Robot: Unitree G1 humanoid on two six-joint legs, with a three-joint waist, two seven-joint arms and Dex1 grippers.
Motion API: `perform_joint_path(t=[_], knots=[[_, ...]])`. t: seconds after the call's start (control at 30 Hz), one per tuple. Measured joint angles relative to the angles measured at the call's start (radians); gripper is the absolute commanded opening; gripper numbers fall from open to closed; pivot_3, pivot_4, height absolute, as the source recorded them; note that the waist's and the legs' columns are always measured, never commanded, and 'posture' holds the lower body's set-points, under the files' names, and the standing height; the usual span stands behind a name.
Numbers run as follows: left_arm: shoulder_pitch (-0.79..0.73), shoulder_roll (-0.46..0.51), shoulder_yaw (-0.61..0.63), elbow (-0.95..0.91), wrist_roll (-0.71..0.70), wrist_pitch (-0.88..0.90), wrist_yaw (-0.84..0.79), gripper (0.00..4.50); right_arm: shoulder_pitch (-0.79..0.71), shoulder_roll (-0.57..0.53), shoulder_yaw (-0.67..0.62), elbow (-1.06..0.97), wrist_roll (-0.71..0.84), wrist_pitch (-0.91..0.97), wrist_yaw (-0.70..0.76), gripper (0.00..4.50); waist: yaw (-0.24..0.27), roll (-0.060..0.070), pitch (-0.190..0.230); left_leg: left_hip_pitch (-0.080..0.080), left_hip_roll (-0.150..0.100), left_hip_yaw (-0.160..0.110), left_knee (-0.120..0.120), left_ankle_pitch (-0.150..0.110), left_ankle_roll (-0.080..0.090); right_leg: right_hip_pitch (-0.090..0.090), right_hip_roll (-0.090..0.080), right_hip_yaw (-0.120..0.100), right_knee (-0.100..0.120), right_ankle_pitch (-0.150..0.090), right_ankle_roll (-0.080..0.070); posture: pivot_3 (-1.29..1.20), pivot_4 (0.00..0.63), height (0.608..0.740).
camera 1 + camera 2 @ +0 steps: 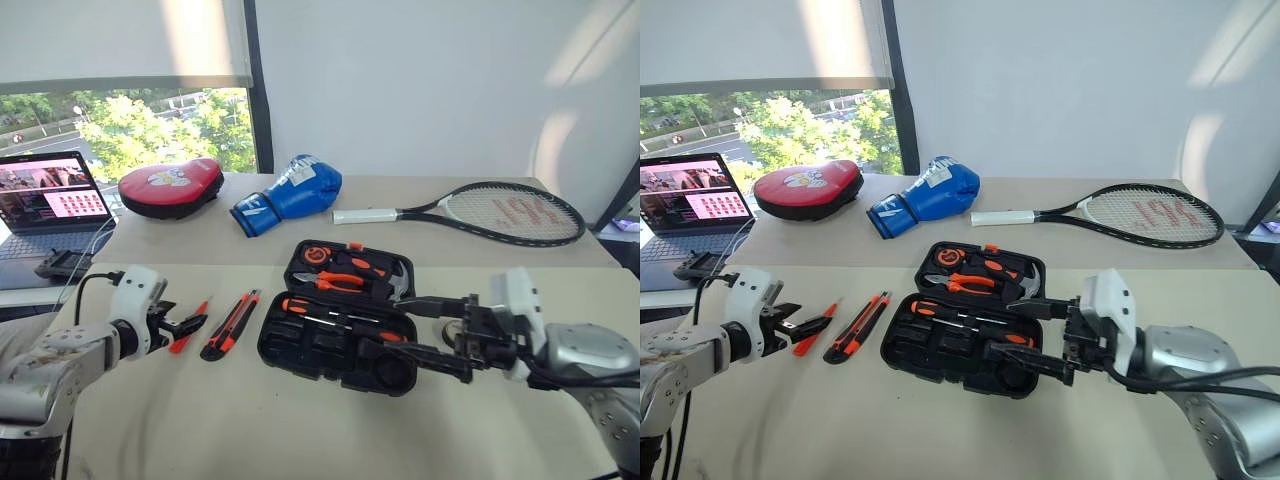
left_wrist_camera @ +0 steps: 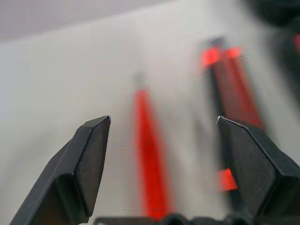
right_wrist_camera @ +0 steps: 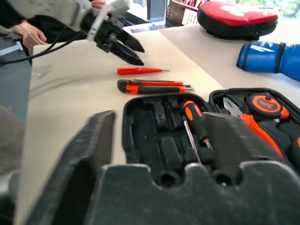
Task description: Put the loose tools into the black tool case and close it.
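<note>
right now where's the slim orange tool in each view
Left eye: slim orange tool on the table, at the left gripper, left of the utility knife.
Right eye: same spot.
Left wrist: between the open fingers.
Right wrist: beyond the tool case.
Shared landmark: the utility knife beside it.

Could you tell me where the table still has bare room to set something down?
The near strip in front of the case is bare, and so is the stretch between knife and glove. It is crowded around the slim tool by the left end effector.
</note>
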Motion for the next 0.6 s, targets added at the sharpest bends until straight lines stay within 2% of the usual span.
perform_joint_path(t=[0.13, 0.23, 0.47, 0.5, 0.6], knots=[[0.000, 0.039, -0.026, 0.041, 0.016, 0.030, -0.027, 3.89, 0.014, -0.003, -0.011, -0.049, 0.064, 0.012, -0.060, 4.48, -0.003, 0.000, 0.000, -0.001, 0.001, 0.000, 0.000, 0.000, -0.001, -0.002, 0.000, 0.001, 0.000, 0.000, -0.001, 0.00, 0.150, 0.740], [0.005, 0.066, -0.065, 0.078, 0.038, 0.028, -0.063, 3.21, 0.011, -0.003, -0.008, -0.060, 0.075, 0.012, -0.106, 4.50, -0.002, 0.000, 0.000, -0.001, 0.001, 0.000, 0.000, 0.000, -0.001, -0.002, 0.000, 0.001, 0.000, 0.001, -0.001, 0.00, 0.150, 0.740], [0.016, 0.076, -0.066, 0.117, 0.071, -0.045, -0.133, 0.66, 0.005, -0.003, 0.005, -0.079, 0.097, 0.011, -0.161, 4.50, 0.000, 0.000, 0.000, -0.003, 0.001, 0.000, 0.000, -0.001, -0.003, -0.002, -0.002, 0.003, 0.000, 0.001, -0.001, 0.00, 0.150, 0.740], [0.018, 0.073, -0.066, 0.119, 0.071, -0.058, -0.144, 0.43, 0.005, -0.003, 0.007, -0.080, 0.097, 0.010, -0.164, 4.50, 0.001, 0.000, 0.000, -0.003, 0.001, 0.000, 0.000, -0.001, -0.003, -0.002, -0.002, 0.003, 0.000, 0.001, -0.001, 0.00, 0.150, 0.740], [0.025, 0.031, -0.053, 0.122, 0.058, -0.108, -0.181, 0.43, 0.003, 0.002, 0.024, -0.080, 0.097, 0.007, -0.175, 4.50, 0.001, -0.001, 0.000, -0.003, 0.001, 0.000, 0.000, -0.001, -0.003, -0.003, -0.002, 0.003, 0.000, 0.001, -0.001, 0.00, 0.150, 0.740]])
